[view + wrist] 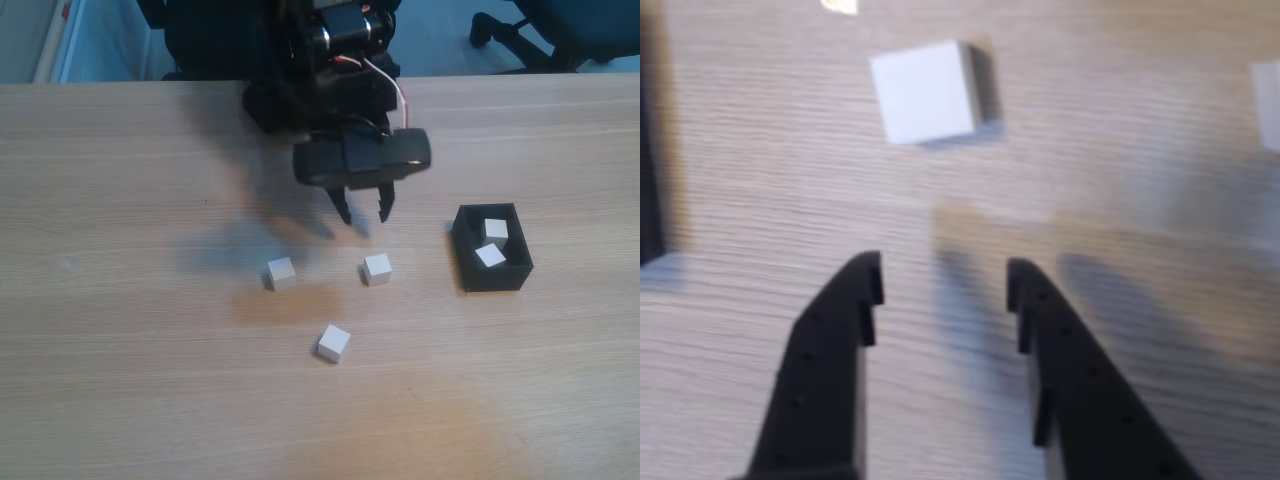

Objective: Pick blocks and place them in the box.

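Three white blocks lie loose on the wooden table in the fixed view: one at centre right (pixel 377 268), one left of it (pixel 281 273), one nearer the front (pixel 334 343). The black box (pixel 490 248) stands to the right with two more white blocks (pixel 490 256) inside. My black gripper (pixel 363 211) hangs open above the table, just behind the centre-right block, nothing between its fingers. In the wrist view the gripper (pixel 943 277) points at bare wood, the nearest block (pixel 925 91) a little ahead of the tips, and another block (pixel 1268 104) sits at the right edge.
The arm's base (pixel 320 60) stands at the back of the table, with office chair legs (pixel 520 30) behind. A dark edge, probably the box (pixel 650 170), shows at the wrist view's left side.
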You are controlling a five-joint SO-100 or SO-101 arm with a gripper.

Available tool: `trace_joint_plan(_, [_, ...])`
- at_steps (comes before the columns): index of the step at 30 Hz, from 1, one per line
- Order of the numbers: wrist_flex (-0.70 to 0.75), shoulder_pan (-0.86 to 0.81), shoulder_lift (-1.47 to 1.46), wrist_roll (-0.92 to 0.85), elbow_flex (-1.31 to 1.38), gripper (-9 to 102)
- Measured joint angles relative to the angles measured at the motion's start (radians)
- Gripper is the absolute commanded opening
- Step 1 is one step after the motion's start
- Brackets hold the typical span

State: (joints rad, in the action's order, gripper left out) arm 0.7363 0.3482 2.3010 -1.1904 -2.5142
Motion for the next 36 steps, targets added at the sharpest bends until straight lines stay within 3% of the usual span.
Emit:
trace_joint_plan(19, [-0.169,0.014,-0.322,-0.025,0.144,16])
trace_joint_plan(36, [-0.258,-0.083,-0.403,-0.155,0.153,16])
